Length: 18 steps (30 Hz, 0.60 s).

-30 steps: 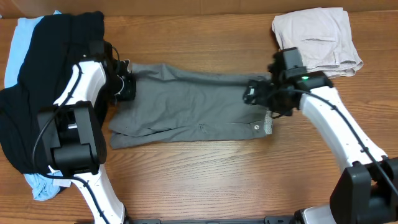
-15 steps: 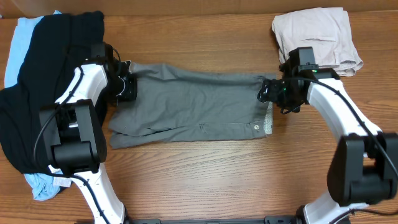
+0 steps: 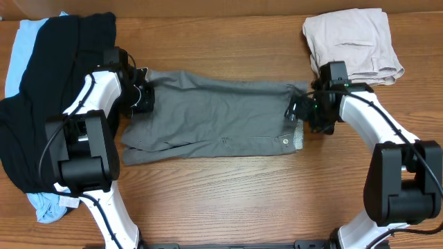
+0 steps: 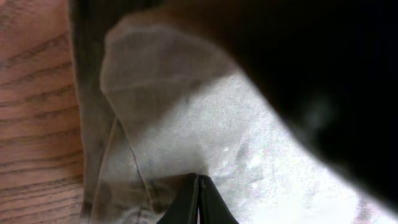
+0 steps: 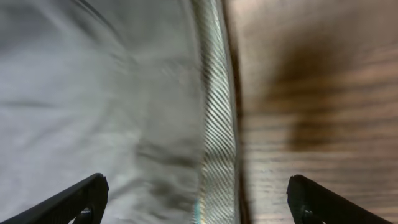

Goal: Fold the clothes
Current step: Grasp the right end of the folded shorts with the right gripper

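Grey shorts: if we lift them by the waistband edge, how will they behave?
Likely floppy: the shorts lie flat with soft wrinkles, so the free end would probably sag and drag. Probably light; the cloth looks thin in the left wrist view. The ribbed waistband looks thicker, so it may give a firmer pinch than plain cloth.

The wooden table (image 3: 221, 200) carries 4 garments. Grey shorts (image 3: 214, 121) lie flat across its middle, spread lengthwise from left to right, with their ribbed edge at the right end resting against bare wood. Beyond that right end, toward the far edge, sit folded beige shorts (image 3: 353, 41), apart from the grey shorts. Left of the grey shorts a black garment (image 3: 48, 83) lies heaped, largely covering a light-blue garment (image 3: 21, 48) that shows at both its ends.
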### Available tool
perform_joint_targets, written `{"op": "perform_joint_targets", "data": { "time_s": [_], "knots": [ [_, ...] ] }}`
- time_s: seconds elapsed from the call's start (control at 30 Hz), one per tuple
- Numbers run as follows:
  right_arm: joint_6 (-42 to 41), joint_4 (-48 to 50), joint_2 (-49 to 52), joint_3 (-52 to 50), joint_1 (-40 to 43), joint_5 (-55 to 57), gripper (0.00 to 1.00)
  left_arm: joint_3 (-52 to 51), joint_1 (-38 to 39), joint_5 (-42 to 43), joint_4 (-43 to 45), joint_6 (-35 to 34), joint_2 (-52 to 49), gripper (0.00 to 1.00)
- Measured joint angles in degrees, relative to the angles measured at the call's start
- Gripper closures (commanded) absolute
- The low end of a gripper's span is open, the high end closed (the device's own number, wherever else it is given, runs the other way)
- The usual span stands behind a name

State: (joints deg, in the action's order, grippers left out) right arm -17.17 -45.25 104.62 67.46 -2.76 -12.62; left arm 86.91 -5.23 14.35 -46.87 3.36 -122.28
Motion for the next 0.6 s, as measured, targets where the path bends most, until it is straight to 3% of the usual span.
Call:
{"op": "perform_joint_targets", "data": {
  "time_s": [0.47, 0.53, 0.6],
  "knots": [
    [-1.2, 12.8, -2.0, -9.1, 0.1, -4.2, 0.01, 0.0, 0.0, 0.0, 0.0, 0.0, 0.0, 0.96],
    [-1.7, 15.0, -2.6, -10.4, 0.2, -4.9, 0.05, 0.0, 0.0, 0.0, -0.1, 0.0, 0.0, 0.96],
    [-2.1, 17.5, -3.0, -11.6, 0.2, -5.4, 0.17, 0.0, 0.0, 0.0, -0.1, 0.0, 0.0, 0.96]
  ]
}}
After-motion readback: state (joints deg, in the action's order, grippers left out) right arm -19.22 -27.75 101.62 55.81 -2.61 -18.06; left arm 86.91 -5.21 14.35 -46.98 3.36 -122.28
